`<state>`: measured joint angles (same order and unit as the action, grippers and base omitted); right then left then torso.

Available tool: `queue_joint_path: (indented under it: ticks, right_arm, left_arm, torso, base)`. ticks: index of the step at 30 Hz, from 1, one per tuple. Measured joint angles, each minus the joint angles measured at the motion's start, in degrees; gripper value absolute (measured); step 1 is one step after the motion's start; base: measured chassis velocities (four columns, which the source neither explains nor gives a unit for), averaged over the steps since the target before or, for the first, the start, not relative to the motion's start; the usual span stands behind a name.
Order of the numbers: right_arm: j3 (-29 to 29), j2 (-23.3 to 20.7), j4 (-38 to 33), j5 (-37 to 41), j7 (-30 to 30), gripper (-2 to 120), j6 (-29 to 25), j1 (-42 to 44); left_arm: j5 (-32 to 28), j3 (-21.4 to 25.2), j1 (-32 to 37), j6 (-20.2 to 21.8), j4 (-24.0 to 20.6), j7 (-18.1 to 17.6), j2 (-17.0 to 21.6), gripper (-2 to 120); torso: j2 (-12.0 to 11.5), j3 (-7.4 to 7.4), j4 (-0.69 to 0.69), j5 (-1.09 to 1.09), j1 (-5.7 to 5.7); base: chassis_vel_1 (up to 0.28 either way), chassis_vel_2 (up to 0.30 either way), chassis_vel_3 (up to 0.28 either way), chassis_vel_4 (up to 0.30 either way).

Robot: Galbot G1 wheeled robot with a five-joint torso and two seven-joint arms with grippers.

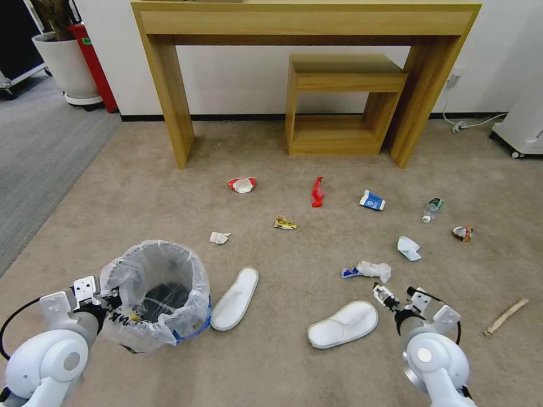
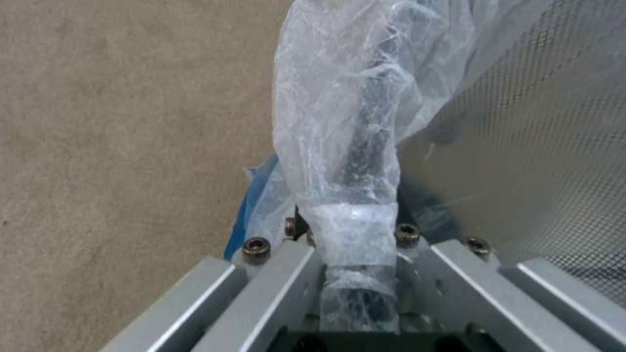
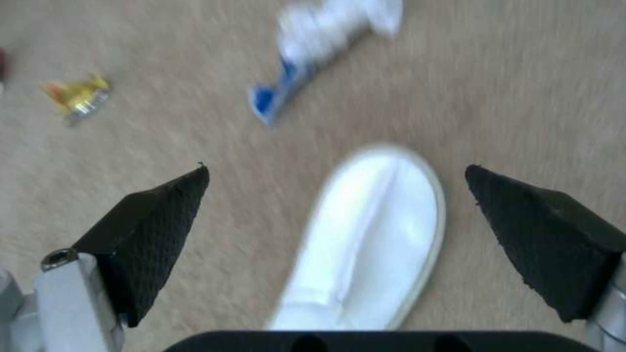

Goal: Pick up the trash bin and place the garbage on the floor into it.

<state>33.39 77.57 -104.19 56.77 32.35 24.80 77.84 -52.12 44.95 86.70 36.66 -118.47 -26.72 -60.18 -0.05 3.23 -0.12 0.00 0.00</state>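
Two grippers are yours to watch. Your left gripper (image 1: pixel 116 305) is clamped on the bag-lined rim of the trash bin (image 1: pixel 155 294), its fingers closed over the crinkly plastic; the bin sits at the robot's left front on the carpet (image 1: pixel 141 192). Your right gripper (image 1: pixel 403 294) hangs spread wide with nothing between its pads (image 3: pixel 153 230), directly above one white slipper (image 1: pixel 344 324). You have two slippers; the other slipper (image 1: pixel 235 298) lies just beside the bin. Smaller litter lies singly: one wooden stick (image 1: pixel 506 316), one blue-white carton (image 1: pixel 372 200), one red wrapper (image 1: pixel 318 192), one crushed cup (image 1: pixel 242 184), one bottle (image 1: pixel 432 210), one yellow wrapper (image 1: pixel 284 223).
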Motion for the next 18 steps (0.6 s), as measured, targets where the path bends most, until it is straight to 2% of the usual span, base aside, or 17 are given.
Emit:
queue_joint_path:
  ticks: [12,18]
  right_arm:
    - [-5.33,3.31,17.25,-2.22,0.63,100,-1.97,-7.87]
    - [-6.46,4.59,21.48,-3.46,0.43,100,-3.4,-9.92]
  left_arm:
    - [1.01,-0.28,-0.05,-0.15,0.4,-0.11,-1.32,1]
    - [1.15,-0.25,0.0,-0.26,0.67,-0.13,-1.39,1]
  torso:
    - [0.0,0.0,0.0,0.01,0.0]
    - [0.0,0.0,0.01,0.01,0.0]
  base:
    - [0.0,0.0,0.0,0.0]
    - [0.0,0.0,0.0,0.0]
